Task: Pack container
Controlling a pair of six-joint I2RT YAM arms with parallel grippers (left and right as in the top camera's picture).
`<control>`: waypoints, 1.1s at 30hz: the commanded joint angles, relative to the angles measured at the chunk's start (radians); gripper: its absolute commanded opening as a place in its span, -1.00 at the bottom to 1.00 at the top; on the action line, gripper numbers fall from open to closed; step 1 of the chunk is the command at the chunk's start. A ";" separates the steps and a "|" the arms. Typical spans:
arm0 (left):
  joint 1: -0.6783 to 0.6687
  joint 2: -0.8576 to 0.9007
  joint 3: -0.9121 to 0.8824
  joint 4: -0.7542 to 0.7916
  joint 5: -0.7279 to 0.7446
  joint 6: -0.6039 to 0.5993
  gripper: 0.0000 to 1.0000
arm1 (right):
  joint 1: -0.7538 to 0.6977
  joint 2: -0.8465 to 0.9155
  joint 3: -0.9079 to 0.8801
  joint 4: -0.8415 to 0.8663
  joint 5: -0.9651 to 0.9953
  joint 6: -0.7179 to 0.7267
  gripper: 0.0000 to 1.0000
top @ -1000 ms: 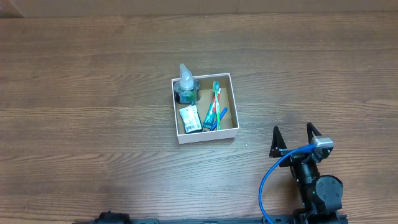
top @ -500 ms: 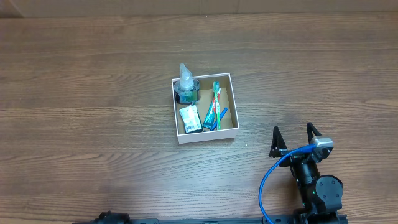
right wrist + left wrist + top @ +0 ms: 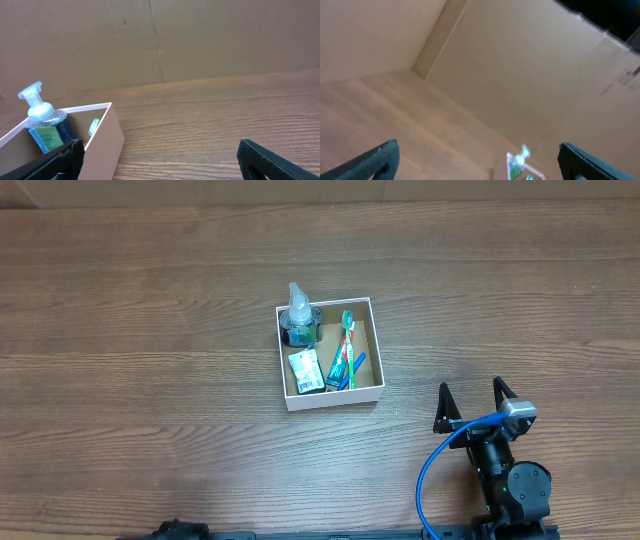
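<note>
Right gripper (image 3: 470, 385) spread wide, empty, clear of container (image 3: 335, 399); left gripper (image 3: 479, 150) spread too. Container prob light, cardboard walls bendy, so pinch rim gently. Pump bottle (image 3: 299, 320) looks tippy.

The desk (image 3: 150, 330) is dark brown wood grain. At centre frame, the container (image 3: 330, 402) has white walls and a brown floor. It holds a dark blue bottle (image 3: 299, 330) with a clear pump, a green-and-blue toothbrush (image 3: 343, 350) and a green-white packet (image 3: 306, 370). At lower right, the black right gripper (image 3: 470, 385) carries a blue cable (image 3: 420, 490).
</note>
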 commanded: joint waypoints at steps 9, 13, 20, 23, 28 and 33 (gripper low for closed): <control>-0.002 -0.015 -0.325 0.438 0.144 0.075 1.00 | -0.009 -0.008 -0.011 0.006 -0.002 -0.007 1.00; -0.002 -0.015 -0.518 0.604 0.242 0.074 1.00 | -0.009 -0.008 -0.011 0.006 -0.002 -0.007 1.00; -0.002 -0.015 -0.915 0.956 0.385 0.075 1.00 | -0.009 -0.008 -0.011 0.006 -0.002 -0.007 1.00; -0.002 -0.015 -1.043 1.096 0.445 0.080 1.00 | -0.009 -0.008 -0.011 0.006 -0.002 -0.007 1.00; -0.002 -0.015 -1.245 1.350 0.587 0.210 1.00 | -0.009 -0.008 -0.011 0.006 -0.002 -0.007 1.00; -0.002 -0.016 -1.377 1.482 0.666 0.401 1.00 | -0.009 -0.008 -0.011 0.006 -0.002 -0.007 1.00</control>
